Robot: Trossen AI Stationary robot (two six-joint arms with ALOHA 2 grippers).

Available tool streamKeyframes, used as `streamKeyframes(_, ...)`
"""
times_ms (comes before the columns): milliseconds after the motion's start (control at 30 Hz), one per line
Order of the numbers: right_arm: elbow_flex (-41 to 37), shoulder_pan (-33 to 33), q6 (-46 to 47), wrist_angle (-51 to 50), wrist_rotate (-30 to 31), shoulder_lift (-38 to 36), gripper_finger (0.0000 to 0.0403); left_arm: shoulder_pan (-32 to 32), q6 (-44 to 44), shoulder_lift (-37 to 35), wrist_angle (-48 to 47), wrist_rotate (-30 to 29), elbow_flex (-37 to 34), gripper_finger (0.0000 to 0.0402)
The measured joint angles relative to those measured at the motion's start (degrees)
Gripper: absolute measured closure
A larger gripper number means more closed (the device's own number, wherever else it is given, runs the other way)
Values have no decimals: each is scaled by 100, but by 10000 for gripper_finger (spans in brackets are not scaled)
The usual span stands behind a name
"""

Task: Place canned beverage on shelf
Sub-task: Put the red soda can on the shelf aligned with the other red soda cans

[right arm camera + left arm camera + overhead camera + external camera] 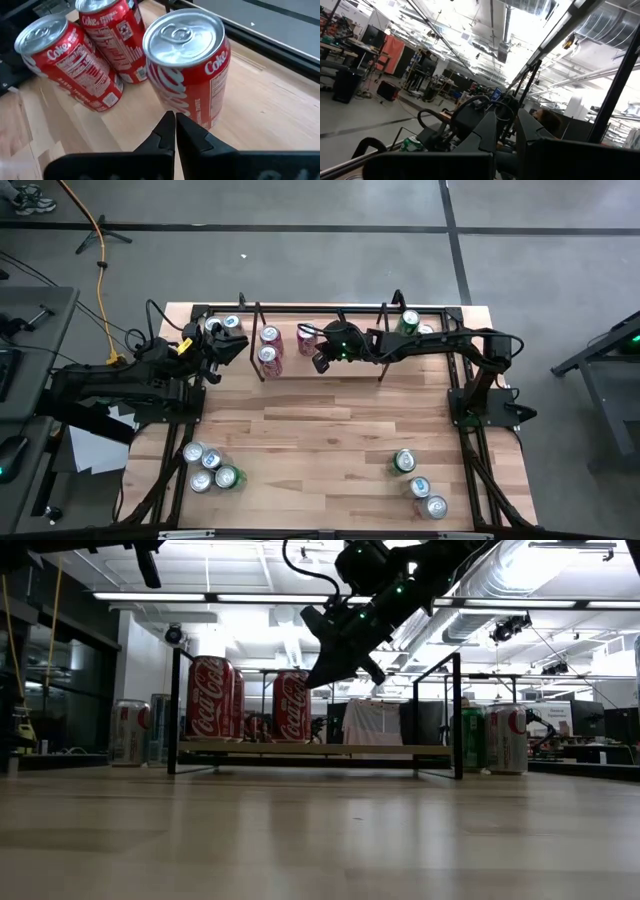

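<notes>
Empty, jaws pinched shut, the right gripper (175, 125) hovers above the shelf (320, 750); the nearest Coke can (192, 70) stands at its twelve o'clock, so it should lift straight clear.

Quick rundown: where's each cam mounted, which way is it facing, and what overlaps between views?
High: overhead, straight down on the table; both arms show.
Low: table height, level across to the shelf; right gripper hangs above it.
Left wrist: looks into the room past the shut left gripper.
Right wrist: looks down on red cans; shut fingers at bottom.
Shared: the red cans appear in high, low and right wrist views.
</notes>
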Motion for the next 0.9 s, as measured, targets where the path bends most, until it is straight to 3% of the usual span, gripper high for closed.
streamKeyframes(700, 7, -75, 16, 934, 16, 4, 403, -1, -108, 0, -1, -2, 0, 401)
streamKeyframes(900, 509, -41, -487, 95, -613, -62, 403, -2, -108, 0, -1, -4, 0, 401)
